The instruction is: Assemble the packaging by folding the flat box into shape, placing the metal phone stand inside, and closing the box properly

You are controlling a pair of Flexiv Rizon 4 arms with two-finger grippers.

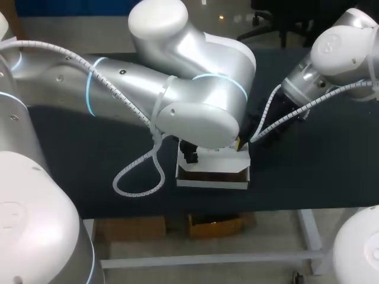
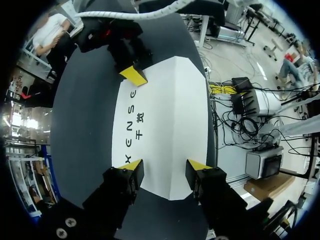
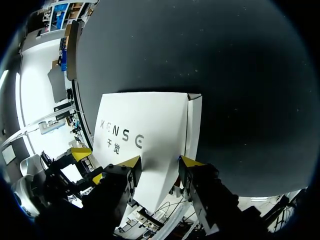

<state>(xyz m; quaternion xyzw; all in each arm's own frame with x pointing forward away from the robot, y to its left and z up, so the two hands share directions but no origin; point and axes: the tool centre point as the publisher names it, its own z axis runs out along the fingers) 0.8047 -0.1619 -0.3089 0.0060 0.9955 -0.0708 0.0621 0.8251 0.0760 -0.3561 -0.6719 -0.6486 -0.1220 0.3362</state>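
Note:
The white box [image 1: 213, 180] lies near the table's front edge, its front side showing a brown inside. Its printed top panel [image 2: 170, 115] fills the left wrist view. My left gripper [image 2: 165, 171] stands open over one end of that panel, fingertips just above its edge. At the opposite end my right gripper [image 2: 132, 73] touches the panel with a yellow tip. In the right wrist view the right gripper [image 3: 160, 164] is open over the panel [image 3: 145, 130], holding nothing. In the head view my left arm hides most of the box; the right gripper [image 1: 239, 144] sits at its far right corner. No phone stand shows.
A narrow side flap [image 3: 195, 125] stands along one edge of the box. The left arm's white coiled hose [image 1: 139, 177] loops down onto the black table [image 1: 308, 171] to the left of the box. The table's front edge runs close in front of the box.

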